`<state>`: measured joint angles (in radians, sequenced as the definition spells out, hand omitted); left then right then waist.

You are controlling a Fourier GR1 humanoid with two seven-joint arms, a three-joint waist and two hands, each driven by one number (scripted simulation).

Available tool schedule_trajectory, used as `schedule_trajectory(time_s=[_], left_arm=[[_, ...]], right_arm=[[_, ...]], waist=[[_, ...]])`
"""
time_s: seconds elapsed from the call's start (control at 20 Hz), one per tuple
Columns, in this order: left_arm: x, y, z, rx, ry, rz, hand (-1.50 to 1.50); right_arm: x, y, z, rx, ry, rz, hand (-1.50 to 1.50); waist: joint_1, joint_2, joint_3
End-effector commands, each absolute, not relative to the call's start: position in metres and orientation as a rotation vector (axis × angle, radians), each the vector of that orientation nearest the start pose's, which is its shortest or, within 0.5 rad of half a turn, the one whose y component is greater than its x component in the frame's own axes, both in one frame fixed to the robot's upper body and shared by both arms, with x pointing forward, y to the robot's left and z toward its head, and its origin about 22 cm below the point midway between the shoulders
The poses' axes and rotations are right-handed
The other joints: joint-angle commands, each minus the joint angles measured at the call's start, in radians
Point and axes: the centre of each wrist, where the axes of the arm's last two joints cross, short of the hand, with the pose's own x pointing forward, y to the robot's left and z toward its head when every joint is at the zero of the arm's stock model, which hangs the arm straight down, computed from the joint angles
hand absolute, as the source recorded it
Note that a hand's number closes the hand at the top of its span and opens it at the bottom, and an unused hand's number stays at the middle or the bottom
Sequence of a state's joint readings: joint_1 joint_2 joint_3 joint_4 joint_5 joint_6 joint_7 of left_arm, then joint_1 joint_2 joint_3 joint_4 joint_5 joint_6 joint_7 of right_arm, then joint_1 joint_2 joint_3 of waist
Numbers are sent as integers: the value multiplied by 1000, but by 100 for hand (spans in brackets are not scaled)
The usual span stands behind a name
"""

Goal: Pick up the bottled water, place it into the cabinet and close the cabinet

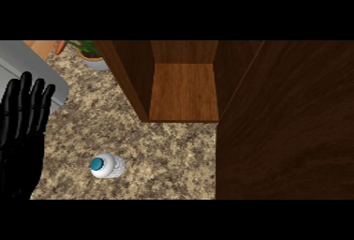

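The bottled water (106,166) stands upright on the speckled counter (166,150), seen from above as a white round body with a blue cap. Behind it, the wooden cabinet (182,91) is open, its shelf bare. Its open door (287,122) is the large dark wood panel filling the right side. My left hand (22,126) rests open at the left edge, fingers straight and pointing up, well left of the bottle and not touching it. My right hand shows nowhere.
A potted plant (90,54) stands at the back left beside the cabinet's side wall. A grey object lies at the far left behind my left hand. An orange item (60,46) lies near the top left corner.
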<state>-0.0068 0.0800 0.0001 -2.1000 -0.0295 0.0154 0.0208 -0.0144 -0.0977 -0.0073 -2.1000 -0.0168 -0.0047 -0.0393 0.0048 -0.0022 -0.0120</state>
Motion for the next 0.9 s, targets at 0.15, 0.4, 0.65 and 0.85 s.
schedule_trajectory(time_s=[0.15,0.4,0.65,0.85], left_arm=[[165,229,135,44,-2107,-93,-150],[142,227,122,-147,-1876,147,-150],[93,234,131,-177,-1849,152,-150],[92,238,118,-168,-1855,136,-150]], right_arm=[[184,-252,119,-82,-2045,150,-150],[149,-249,113,200,-1906,147,-150],[112,-256,132,168,-1886,163,-150],[109,-266,120,206,-1903,159,-150]], waist=[[-2,-1,12],[-8,-6,13],[-1,-5,12],[-5,-2,12]])
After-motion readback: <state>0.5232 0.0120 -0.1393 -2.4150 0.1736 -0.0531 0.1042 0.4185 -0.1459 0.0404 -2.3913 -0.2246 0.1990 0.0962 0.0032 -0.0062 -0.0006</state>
